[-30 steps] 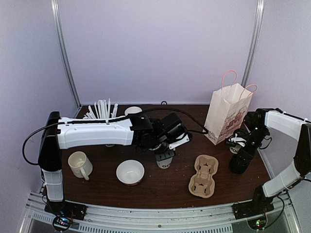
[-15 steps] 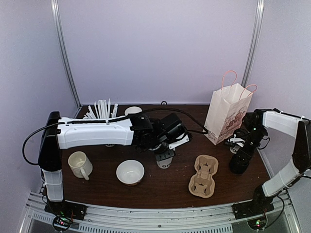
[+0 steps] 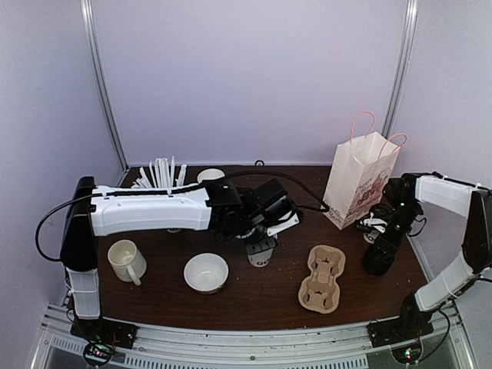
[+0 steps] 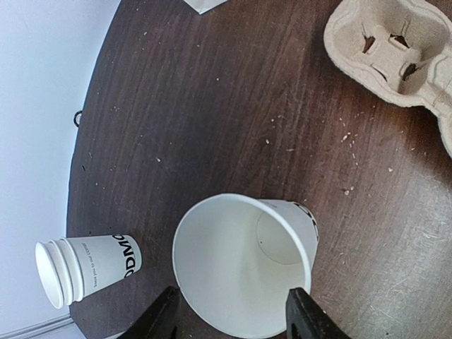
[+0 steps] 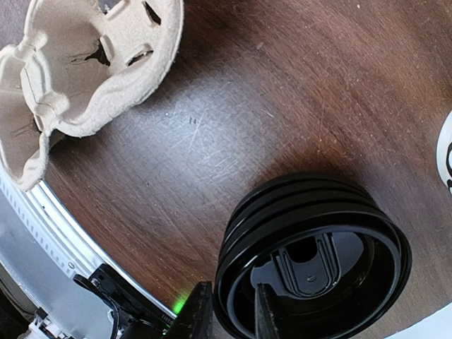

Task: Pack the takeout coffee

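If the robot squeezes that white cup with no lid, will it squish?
Probably. The open paper cup looks thin-walled and has no lid bracing its rim, so the left end effector pinching it could dent it. It looks empty, so it's likely light and easy to tip.

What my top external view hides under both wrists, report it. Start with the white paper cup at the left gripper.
Observer: The lidless white paper cup is held between the fingers of the left gripper, and the left wrist view looks straight into it: it is empty.
Operator: Now the right side.
Observer: The right gripper is closing on the rim of the stack of black plastic lids, one finger outside the rim and one inside.
Operator: Count those lids.
Observer: At least three nested rims show in the right wrist view; an exact count I cannot give.
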{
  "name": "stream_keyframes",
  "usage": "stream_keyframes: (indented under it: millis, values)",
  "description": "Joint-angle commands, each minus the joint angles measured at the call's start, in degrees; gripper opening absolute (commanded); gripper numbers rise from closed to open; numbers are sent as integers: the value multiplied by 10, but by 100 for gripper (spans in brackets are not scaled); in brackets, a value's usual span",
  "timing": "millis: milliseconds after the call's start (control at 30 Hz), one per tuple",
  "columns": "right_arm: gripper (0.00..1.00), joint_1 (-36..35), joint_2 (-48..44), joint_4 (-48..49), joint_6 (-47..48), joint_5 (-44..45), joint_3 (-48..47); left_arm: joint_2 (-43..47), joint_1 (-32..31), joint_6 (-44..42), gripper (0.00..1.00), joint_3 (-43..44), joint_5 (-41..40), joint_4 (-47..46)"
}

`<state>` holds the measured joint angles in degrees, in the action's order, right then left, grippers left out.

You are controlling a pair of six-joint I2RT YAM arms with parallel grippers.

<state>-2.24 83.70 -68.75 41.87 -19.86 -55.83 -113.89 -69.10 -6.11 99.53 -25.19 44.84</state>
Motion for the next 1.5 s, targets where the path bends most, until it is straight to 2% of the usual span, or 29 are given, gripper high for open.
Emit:
stream_keyframes:
  millis: [0,367,667,900,1000,1133,1200,1267,1333,1467]
  values:
    - [23,-2,5,2,-3,9,5,6,-2,3,51,-1,-11,-5]
    - [14,-3,4,-13,-5,6,-3,8,-2,1,51,-2,-16,-4]
    - [13,-4,-62,-83,-13,-15,-44,7,-2,-3,52,4,-22,-4]
    - [12,-4,-52,-73,-13,9,-31,7,-2,-7,52,10,-20,-3]
    - [12,-4,-36,-87,-1,-18,-33,7,-1,-8,52,8,-21,-3]
    - [21,-6,-40,-95,12,-34,-34,11,-2,-7,52,5,-23,-3]
    - [31,-10,-52,-104,46,-52,-30,10,-2,-6,52,4,-25,-4]
    - [45,-19,-61,-89,56,-48,-16,8,-1,-6,52,5,-25,-4]
    - [52,-31,-62,-77,62,-33,-4,5,-1,-7,52,8,-24,-4]
    - [55,-58,-41,-53,56,-3,19,3,-1,-8,52,9,-24,-3]
